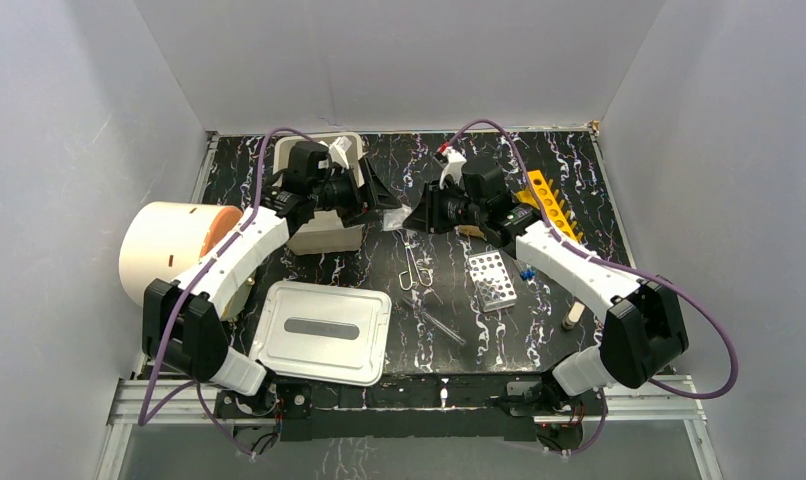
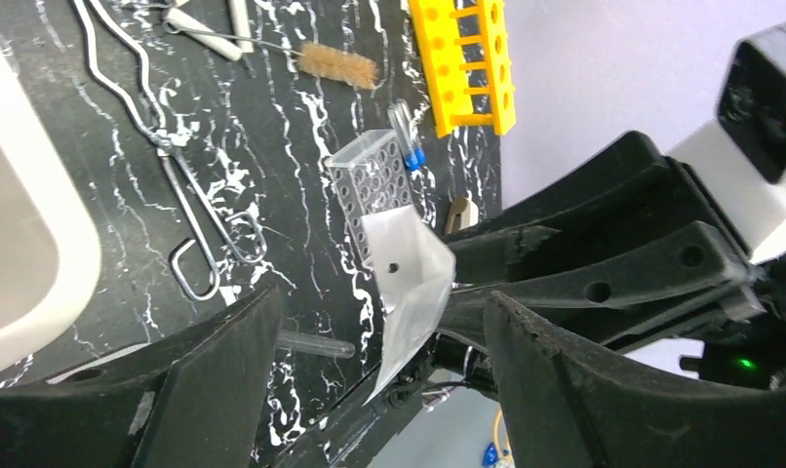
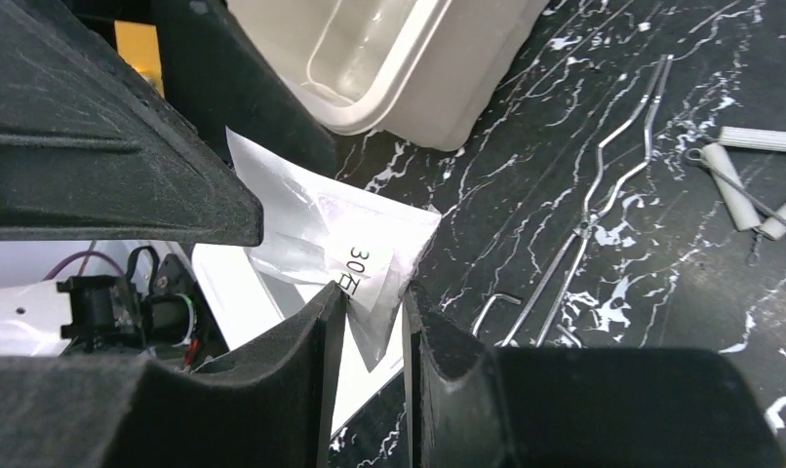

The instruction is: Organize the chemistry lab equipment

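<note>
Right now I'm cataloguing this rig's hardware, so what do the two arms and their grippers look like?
The left arm and right arm match: white link shells between bulky black joints, each trailing a looping purple cable. The left gripper and right gripper have two matte black, wedge-shaped fingers; a white camera block sits at each wrist.

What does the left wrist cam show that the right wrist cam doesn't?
Left wrist only: yellow tube rack, silver perforated rack, blue-capped vial, brush. Right wrist only: the printed label on the plastic bag, pinched in the right end effector, and the white bin interior. Both: the bag, wire tongs, white rods.
</note>
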Motion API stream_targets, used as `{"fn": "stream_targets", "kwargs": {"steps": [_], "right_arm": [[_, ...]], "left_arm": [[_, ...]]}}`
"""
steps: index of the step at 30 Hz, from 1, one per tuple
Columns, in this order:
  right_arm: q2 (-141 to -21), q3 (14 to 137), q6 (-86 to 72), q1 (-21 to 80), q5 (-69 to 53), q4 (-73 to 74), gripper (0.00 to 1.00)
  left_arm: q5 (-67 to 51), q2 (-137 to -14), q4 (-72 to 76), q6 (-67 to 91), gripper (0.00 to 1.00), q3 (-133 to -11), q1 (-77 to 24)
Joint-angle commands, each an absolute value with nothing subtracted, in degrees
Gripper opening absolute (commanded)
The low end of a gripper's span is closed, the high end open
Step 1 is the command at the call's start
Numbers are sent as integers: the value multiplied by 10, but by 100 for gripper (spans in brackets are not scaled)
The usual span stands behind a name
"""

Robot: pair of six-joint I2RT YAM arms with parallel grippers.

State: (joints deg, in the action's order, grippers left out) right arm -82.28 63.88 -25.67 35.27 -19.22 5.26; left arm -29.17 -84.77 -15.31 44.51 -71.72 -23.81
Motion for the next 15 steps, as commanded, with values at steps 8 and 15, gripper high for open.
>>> {"fn": "stream_targets", "kwargs": {"steps": [8,15], "right_arm": [[-817,650,-268,351,-253,13,36],[-827,661,-274,352,-244,13,37]], "left_arm": [[-357,-817,-104,465,34,-696,-242],[-381,-815,-96,475,5,-693,-242]]}}
